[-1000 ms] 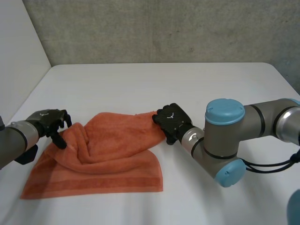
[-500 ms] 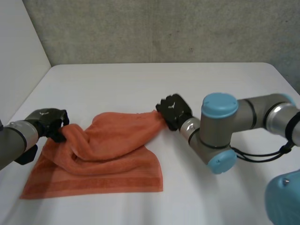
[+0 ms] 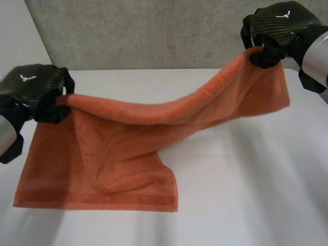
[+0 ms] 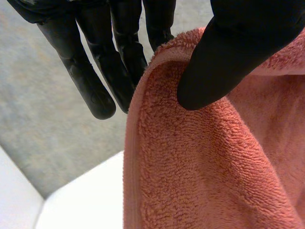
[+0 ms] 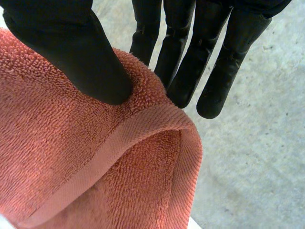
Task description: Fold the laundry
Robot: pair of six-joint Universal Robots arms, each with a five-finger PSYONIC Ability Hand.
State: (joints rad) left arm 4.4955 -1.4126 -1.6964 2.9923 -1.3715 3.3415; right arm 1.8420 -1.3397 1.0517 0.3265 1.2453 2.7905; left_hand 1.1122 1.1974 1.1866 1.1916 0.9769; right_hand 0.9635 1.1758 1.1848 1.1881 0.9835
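At towel [image 3: 123,148] corners, both robot hands [image 3: 31,88] [image 3: 279,24] pinch.

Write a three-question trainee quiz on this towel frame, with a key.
1. True or false: the orange towel lies wholly flat on the white table, and neither hand touches it.
2. Multiple choice: the right hand holds the towel by A) its middle, B) a corner, C) nothing at all.
3. Fill in: the left hand pinches the towel's edge between its fingers and its ____.

Key:
1. False. Both hands hold it raised, and only its near part rests on the table.
2. B.
3. thumb.
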